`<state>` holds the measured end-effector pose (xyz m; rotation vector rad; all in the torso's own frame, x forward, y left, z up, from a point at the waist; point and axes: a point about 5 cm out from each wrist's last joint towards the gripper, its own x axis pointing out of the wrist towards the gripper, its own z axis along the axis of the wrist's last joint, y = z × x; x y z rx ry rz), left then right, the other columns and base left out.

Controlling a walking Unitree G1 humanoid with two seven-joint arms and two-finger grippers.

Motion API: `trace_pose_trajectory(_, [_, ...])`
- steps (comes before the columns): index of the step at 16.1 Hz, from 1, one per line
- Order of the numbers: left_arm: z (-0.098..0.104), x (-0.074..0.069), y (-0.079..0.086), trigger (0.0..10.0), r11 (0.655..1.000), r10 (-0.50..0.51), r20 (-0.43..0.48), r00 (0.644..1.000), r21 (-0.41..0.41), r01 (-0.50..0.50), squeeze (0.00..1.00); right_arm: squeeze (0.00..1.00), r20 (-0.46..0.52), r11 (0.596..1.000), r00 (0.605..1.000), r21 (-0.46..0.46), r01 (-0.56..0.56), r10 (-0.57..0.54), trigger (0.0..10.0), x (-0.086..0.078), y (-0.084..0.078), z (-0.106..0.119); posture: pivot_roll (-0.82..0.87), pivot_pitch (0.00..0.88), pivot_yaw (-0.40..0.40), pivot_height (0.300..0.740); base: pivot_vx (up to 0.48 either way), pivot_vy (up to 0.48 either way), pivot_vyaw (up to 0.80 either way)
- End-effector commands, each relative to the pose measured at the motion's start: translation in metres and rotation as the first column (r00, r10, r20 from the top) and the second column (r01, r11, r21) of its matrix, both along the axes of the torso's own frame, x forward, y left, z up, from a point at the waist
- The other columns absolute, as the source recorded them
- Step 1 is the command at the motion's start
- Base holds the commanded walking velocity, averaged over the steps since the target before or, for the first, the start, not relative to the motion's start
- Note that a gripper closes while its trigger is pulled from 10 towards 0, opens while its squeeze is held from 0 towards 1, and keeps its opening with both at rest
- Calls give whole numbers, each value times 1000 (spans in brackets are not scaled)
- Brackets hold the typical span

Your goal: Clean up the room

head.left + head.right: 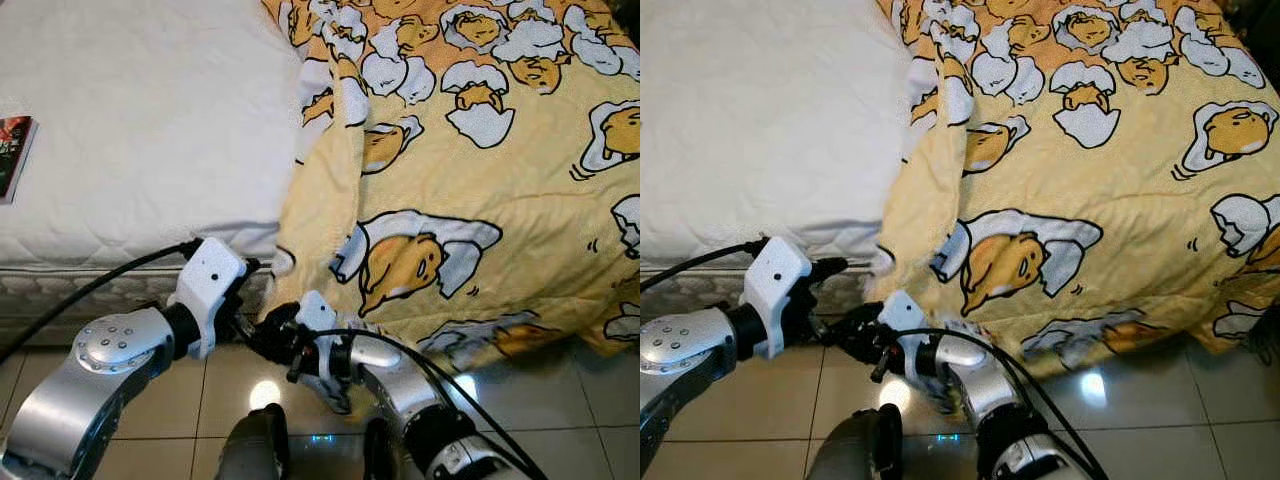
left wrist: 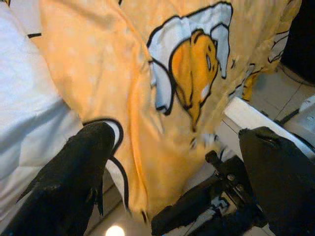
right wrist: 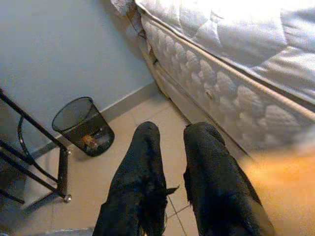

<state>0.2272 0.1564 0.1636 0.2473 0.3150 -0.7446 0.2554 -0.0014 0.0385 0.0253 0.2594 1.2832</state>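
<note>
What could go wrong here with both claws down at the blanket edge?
1. The left claw is open with the yellow blanket hem between its fingers; closing now may catch only a thin fold that slips out.
2. The right claw sits close beside the left, so the two could collide.
3. The left arm's black cable could snag.

My arms are brushed silver metal. Left forearm carries a round end cap with a ring of small screws. Left wrist housing is white plastic with one dark dot; a black cable loops off it. Left gripper (image 2: 172, 162): two long black fingers (image 2: 74, 182), matte and rough-textured. Right wrist has a smaller white block, black joint parts and a thin black cable along the silver forearm. Right gripper (image 3: 172, 142): same black, grainy fingers (image 3: 140, 182).
</note>
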Motion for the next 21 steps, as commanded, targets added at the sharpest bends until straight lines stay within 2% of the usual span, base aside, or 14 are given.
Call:
trace_pose_trajectory(1, [-5,-1,0,10000,1000,8,-17,1000,3,-8,0,1000,-3,1000,1000,12,-28,28,10000,-5,6,1,162,209,33,740,0,0,0])
trace_pose_trajectory(4, [-3,2,1,10000,1000,16,-8,1000,-6,-16,0,1000,-53,998,998,45,34,-32,10000,-4,7,3,160,196,31,740,0,0,0])
trace_pose_trajectory(6, [-3,7,5,10000,999,54,12,998,-10,-53,0,1000,-55,988,987,29,153,-151,10000,2,4,3,149,176,30,740,0,0,0])
trace_pose_trajectory(7, [-6,8,8,10000,997,78,15,997,-14,-78,0,1000,-51,973,972,17,230,-229,10000,7,-1,4,127,141,25,740,0,0,0])
trace_pose_trajectory(8, [-7,8,9,10000,996,87,18,996,-15,-87,0,1000,-52,965,964,15,261,-260,10000,8,-4,4,127,141,25,740,0,0,0])
trace_pose_trajectory(10, [-15,10,11,10000,988,155,27,988,-29,-154,0,1000,-53,911,911,31,411,-409,10000,15,-22,10,89,88,20,740,0,0,0])
trace_pose_trajectory(12, [-28,11,6,10000,968,240,15,971,-82,-238,0,1000,-27,765,765,2,644,-644,10000,19,-60,14,13,10,38,740,0,0,0])
trace_pose_trajectory(13, [-32,12,4,10000,964,251,13,968,-93,-249,0,1000,-9,713,713,-20,700,-701,10000,19,-71,14,-9,0,50,740,0,0,0])
trace_pose_trajectory(15, [-39,17,-4,10000,958,273,7,962,-91,-271,0,1000,15,551,552,-47,833,-834,10000,16,-105,15,-30,0,69,740,0,0,0])
trace_pose_trajectory(16, [-42,18,-4,10000,956,280,-1,960,-88,-279,0,1000,28,522,523,-52,852,-852,10000,16,-112,16,-36,0,72,740,0,0,0])
trace_pose_trajectory(17, [-47,22,-5,10000,952,295,-7,955,-79,-295,0,918,44,483,486,-59,874,-873,10000,14,-121,18,-40,0,77,740,0,0,0])
trace_pose_trajectory(18, [-52,26,-2,10000,942,327,-15,945,-71,-327,0,0,47,414,419,-82,906,-907,10000,12,-136,18,-41,0,81,740,0,0,0])
trace_pose_trajectory(21, [-54,30,4,10000,924,377,15,926,-67,-376,0,0,74,324,333,-109,940,-940,10000,3,-160,21,-64,0,94,740,0,0,0])
